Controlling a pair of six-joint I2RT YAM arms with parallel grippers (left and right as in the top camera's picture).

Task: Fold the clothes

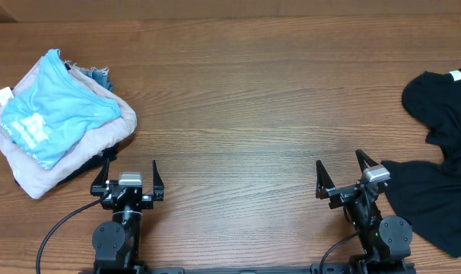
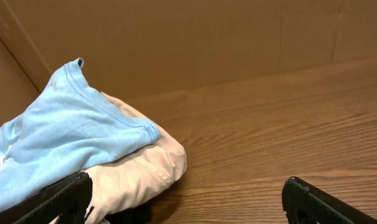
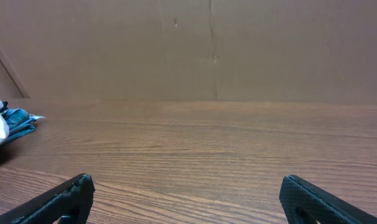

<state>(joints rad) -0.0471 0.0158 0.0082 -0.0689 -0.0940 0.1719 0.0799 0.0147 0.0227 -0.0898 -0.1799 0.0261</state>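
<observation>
A stack of folded clothes lies at the far left, a light blue garment [image 1: 52,110] on top of a beige one [image 1: 101,141]; both show in the left wrist view, blue [image 2: 64,134] over beige [image 2: 142,165]. An unfolded black garment [image 1: 443,152] with a white tag lies crumpled at the right edge. My left gripper [image 1: 130,179] is open and empty just right of the stack's near corner, and in its wrist view [image 2: 185,193] its left finger overlaps the beige cloth. My right gripper [image 1: 341,175] is open and empty, just left of the black garment; its wrist view [image 3: 185,193] shows bare wood.
The wooden table [image 1: 253,99] runs between the two piles. A cardboard wall [image 3: 213,50] stands behind the table. A bit of teal and white cloth [image 3: 8,121] shows at the left edge of the right wrist view.
</observation>
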